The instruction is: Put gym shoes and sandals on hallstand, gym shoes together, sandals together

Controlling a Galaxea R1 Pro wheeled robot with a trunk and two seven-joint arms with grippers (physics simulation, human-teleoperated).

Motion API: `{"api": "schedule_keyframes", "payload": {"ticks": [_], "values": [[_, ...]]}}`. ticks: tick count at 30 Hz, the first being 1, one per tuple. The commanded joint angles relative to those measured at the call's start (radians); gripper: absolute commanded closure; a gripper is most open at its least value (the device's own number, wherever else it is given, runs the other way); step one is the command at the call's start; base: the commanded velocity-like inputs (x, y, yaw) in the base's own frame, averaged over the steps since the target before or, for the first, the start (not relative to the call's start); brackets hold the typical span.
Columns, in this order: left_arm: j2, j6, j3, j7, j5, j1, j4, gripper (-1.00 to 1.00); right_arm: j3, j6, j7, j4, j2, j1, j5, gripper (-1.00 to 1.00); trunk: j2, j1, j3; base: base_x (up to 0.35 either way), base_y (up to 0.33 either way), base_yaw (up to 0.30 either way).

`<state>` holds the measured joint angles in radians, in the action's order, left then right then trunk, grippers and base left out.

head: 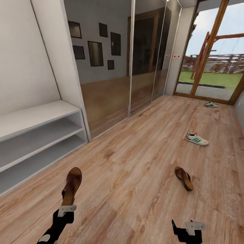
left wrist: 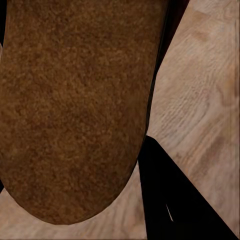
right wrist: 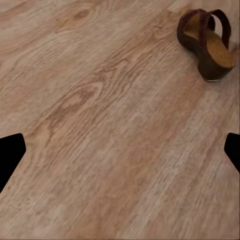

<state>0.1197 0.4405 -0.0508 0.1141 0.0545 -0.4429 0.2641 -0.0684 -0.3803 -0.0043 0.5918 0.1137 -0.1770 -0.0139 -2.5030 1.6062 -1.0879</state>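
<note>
Left fingers (head: pixel 66 210) gripping upright sandal (head: pixel 72 185)

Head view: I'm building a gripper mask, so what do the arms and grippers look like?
Both arms are black. The left gripper and right gripper each carry a light grey bracket-like piece near the tip. No cables are visible, but the left arm has whitish round patches.

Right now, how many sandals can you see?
2: one sandal held up in the left claw, the other sandal lying on the corridor floor ahead of the right claw.
</note>
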Motion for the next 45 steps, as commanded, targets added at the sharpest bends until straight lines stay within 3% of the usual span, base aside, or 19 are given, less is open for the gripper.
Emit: {"api": "schedule_keyframes", "payload": {"ticks": [1, 15, 45], "values": [[0.000, 0.001, -0.006, 0.010, 0.002, 0.000, 0.000, 1.00, -0.001, -0.003, 0.000, -0.001, 0.000, -0.001, -0.001, -1.00, 0.000, 0.000, -0.001, 0.152, -0.244, -0.210], [0.000, 0.001, -0.006, 0.010, 0.004, 0.000, 0.000, 1.00, -0.001, -0.003, 0.000, 0.000, 0.000, -0.001, -0.001, -1.00, 0.000, 0.000, -0.001, 0.212, -0.230, -0.237], [0.000, 0.001, -0.006, 0.010, 0.004, 0.000, 0.000, 1.00, 0.001, -0.003, 0.002, 0.006, 0.000, -0.001, -0.001, -1.00, 0.000, 0.000, -0.002, 0.311, -0.136, -0.008]]}}
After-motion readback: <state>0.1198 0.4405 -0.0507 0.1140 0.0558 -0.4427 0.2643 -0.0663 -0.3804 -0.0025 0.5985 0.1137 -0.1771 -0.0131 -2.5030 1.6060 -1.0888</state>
